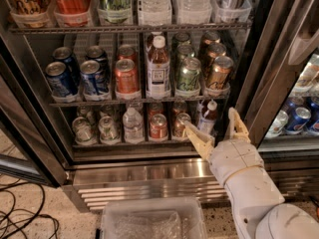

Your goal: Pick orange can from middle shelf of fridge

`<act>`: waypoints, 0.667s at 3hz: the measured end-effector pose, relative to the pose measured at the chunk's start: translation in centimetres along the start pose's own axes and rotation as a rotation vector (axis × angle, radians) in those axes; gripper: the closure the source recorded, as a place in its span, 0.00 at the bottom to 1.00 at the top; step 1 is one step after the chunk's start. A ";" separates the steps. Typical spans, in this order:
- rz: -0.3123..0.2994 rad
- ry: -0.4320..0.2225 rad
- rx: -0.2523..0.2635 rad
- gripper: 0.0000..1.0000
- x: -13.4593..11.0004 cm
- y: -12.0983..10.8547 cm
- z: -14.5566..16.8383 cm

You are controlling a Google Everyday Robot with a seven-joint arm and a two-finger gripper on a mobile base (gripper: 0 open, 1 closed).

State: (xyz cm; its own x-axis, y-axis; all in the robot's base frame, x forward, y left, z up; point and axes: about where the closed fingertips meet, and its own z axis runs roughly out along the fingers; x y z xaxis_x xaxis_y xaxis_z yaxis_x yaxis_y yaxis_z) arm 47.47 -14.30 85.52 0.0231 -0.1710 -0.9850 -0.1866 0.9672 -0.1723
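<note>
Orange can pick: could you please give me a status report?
Gripper open, empty, low by bottom shelf. Orange can untouched, front right of middle shelf. Green can close beside it; front clear.
</note>
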 end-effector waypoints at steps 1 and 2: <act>0.001 0.004 0.000 0.20 0.1 0.0 0.1; -0.001 0.004 0.004 0.02 -0.1 -0.3 0.1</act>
State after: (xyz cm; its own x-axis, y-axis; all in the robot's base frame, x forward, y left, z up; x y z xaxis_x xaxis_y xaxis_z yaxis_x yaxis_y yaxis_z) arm 47.64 -14.54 85.67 0.0195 -0.1723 -0.9848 -0.1824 0.9679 -0.1730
